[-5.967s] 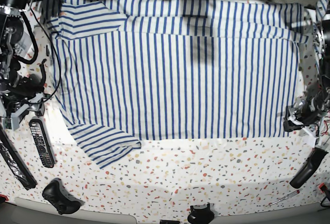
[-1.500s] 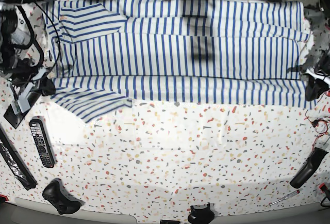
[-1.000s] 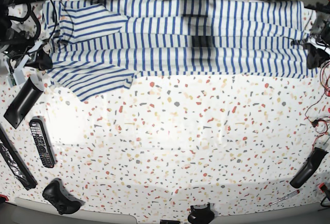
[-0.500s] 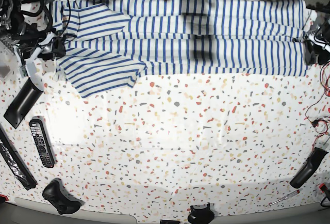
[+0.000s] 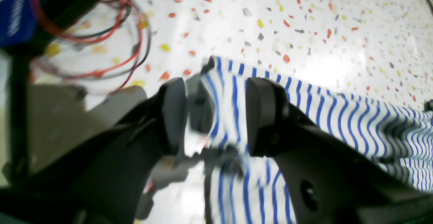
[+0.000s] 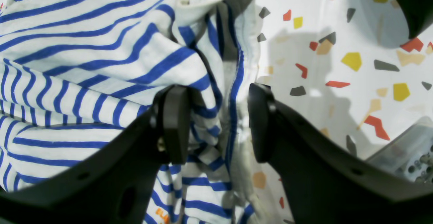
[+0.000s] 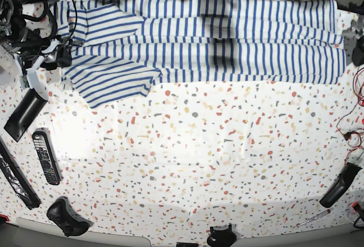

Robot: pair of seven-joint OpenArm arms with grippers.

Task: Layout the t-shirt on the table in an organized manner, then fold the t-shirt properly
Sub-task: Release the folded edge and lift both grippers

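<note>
Both grippers have let go since half a second back: the right gripper (image 6: 216, 126) and left gripper (image 5: 214, 115) now stand with jaws spread, the left one raised clear of the cloth, the right one with cloth between the pads but not pinched. Compared with six seconds ago, the t-shirt (image 7: 227, 36) is folded up on itself, its near half brought back over the far half, so it now lies as a long narrow band along the table's (image 7: 199, 161) far edge, reaching nearly from the left corner to the right corner. One sleeve (image 7: 114, 79) sticks out toward the near side at the band's left end. In the right wrist view a bunched hem fold sits between the open jaws, resting on the table. In the left wrist view the shirt's corner lies below the spread jaws; red wires (image 5: 111, 41) lie beside it. Along the left edge: a remote (image 7: 45, 157), a black bar (image 7: 24, 115), and a game controller (image 7: 67, 217) near the near-left corner.
</note>
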